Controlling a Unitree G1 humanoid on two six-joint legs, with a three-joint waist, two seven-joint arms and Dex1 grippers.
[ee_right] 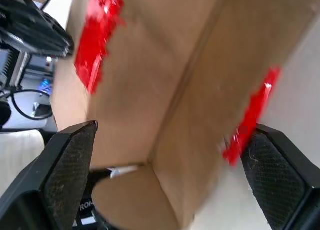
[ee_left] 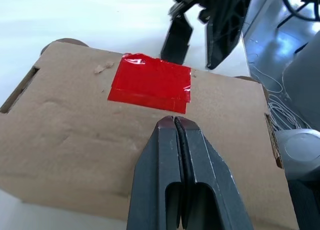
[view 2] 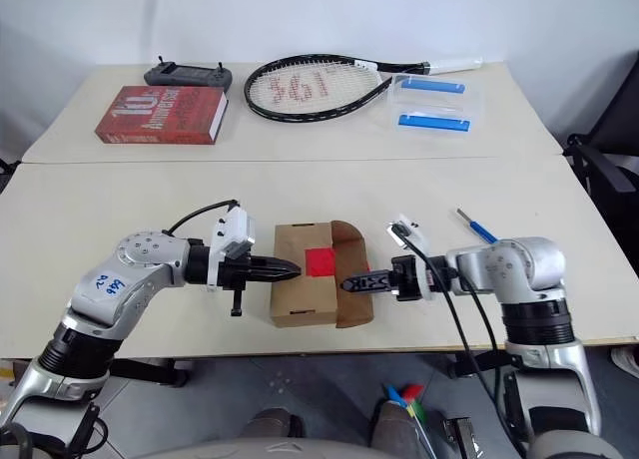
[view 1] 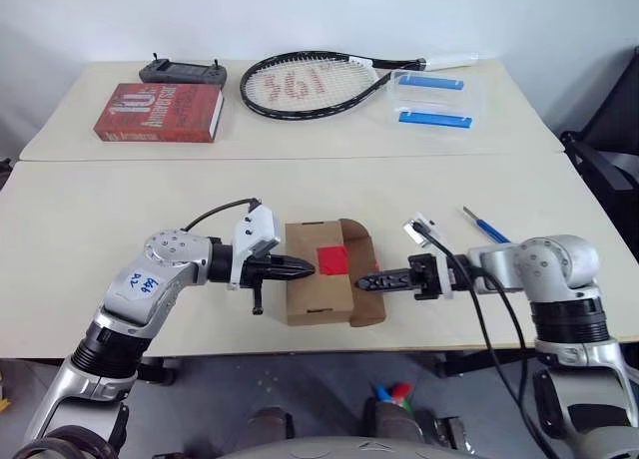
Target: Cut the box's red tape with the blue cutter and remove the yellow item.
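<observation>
1. Two pale tables (view 1: 90,215) stand one behind the other against a white wall, and the box (view 1: 318,291) sits near the front edge of the nearer one.
2. The box is a brown cardboard carton with the red tape (view 1: 330,260) stuck on its top, and a flap on its right side stands open.
3. The left gripper (view 1: 308,269) reaches in from the box's left with its fingers pressed together, tips resting on the box top just beside the tape.
4. The right gripper (view 1: 365,281) comes at the box from the right with its fingers spread wide, at the open flap; whether they touch it cannot be told.
5. The blue cutter (view 1: 486,226) lies on the table well to the right of the box, beyond the right arm.
6. Far behind the box, on the back table, lie a red book (view 1: 160,112), a dark controller (view 1: 183,73), a tennis racket (view 1: 315,84) and clear containers (view 1: 435,98) with blue strips.
</observation>
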